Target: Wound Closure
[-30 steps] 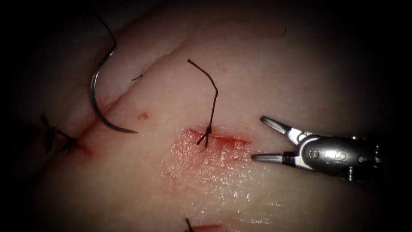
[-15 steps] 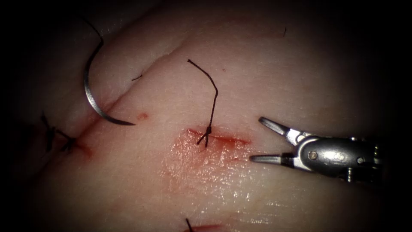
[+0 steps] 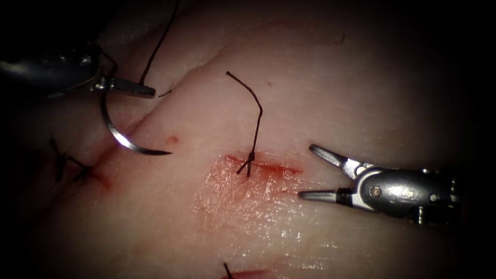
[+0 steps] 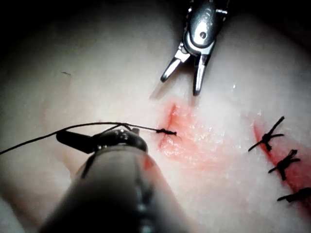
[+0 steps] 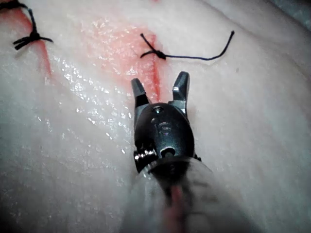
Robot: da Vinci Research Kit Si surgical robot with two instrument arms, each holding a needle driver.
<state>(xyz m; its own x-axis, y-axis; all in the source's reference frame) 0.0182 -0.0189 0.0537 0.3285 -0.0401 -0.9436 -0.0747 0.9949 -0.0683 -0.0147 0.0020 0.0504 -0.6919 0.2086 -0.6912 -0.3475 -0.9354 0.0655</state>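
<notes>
The left tool [image 3: 129,88] had come into the far left of the scene within the last second, and its jaws were open beside the needle [image 3: 121,137] near the thread end of its curve. The needle had lifted and turned a little since then. It curved down from beside the jaws, and its point lay free over the tissue [image 3: 330,82], just right of the cut [image 3: 144,121]; it was not in the tissue. The thread [image 3: 157,46] ran from the jaws away to the far side. The right tool [image 3: 320,173] hovered at the right with jaws spread apart and holding nothing, near the knot [image 3: 249,157] over the red fluid [image 3: 243,191]. Older stitches [image 3: 72,168] sat at the near left. I judge that the open jaws so close to the needle's end could knock the needle round, and then the point could scratch the tissue. The free tail [image 3: 248,93] of the knot stood close to the open right jaws and could catch there
</notes>
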